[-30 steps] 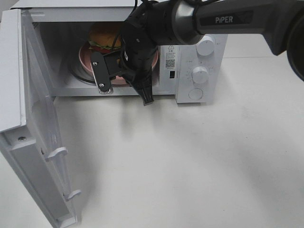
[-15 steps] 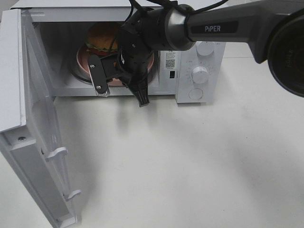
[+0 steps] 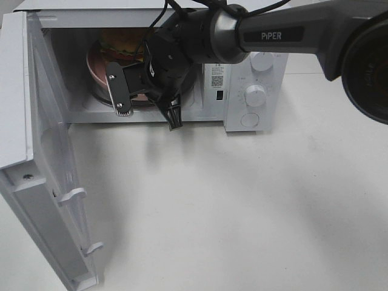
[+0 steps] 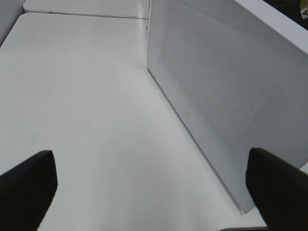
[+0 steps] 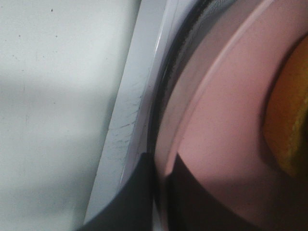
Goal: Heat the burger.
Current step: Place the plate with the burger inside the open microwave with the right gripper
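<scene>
Your burger (image 3: 121,41) sits on its pink plate (image 3: 97,68) inside the microwave (image 3: 254,66). It's a soft, loose stack, so handle the stiff plate rim instead. Your right gripper (image 3: 148,117) straddles that rim; whether it's clamped, I cannot tell. Your left gripper (image 4: 154,190) gapes empty.

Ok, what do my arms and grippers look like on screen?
The right arm is a dark grey tube with white PiPER lettering, a lighter metallic ring near the wrist and thin black cables. The right gripper is black, with flat fingers showing screw heads and ribbed tips. Of the left gripper, only two black, blunt fingers show.
</scene>
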